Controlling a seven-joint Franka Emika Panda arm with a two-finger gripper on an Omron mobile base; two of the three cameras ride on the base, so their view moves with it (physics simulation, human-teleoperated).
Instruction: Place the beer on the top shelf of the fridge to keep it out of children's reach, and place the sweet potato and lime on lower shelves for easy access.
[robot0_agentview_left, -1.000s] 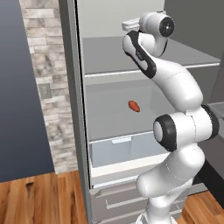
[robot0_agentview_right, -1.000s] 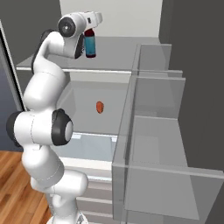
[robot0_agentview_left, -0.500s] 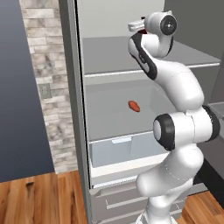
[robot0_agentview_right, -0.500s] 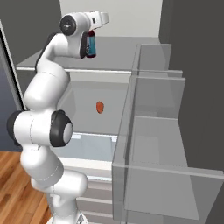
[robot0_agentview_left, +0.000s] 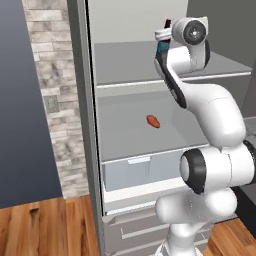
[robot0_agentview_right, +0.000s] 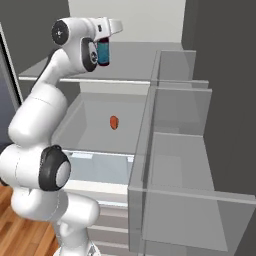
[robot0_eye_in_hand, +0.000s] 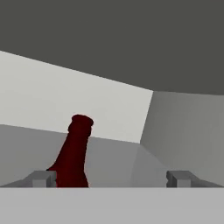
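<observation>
Your gripper (robot0_agentview_right: 103, 42) is high inside the fridge (robot0_agentview_left: 82, 125), over the top shelf (robot0_agentview_right: 135, 62), with the beer (robot0_agentview_right: 103, 52) standing on the shelf, by the open fingers. In the hand view the bottle's neck sits beside the left fingertip (robot0_eye_in_hand: 41, 178) while the right one stands apart, so the fingers are not clamping it. The sweet potato (robot0_agentview_left: 153, 121) lies mid-shelf on the lower shelf (robot0_agentview_left: 120, 135).

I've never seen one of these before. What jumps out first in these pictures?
A big white arm reaches up into an open fridge, its gripper beside a beer with a blue label, just above the top shelf. One shelf down, a small orange sweet potato lies alone on the grey plate.
</observation>
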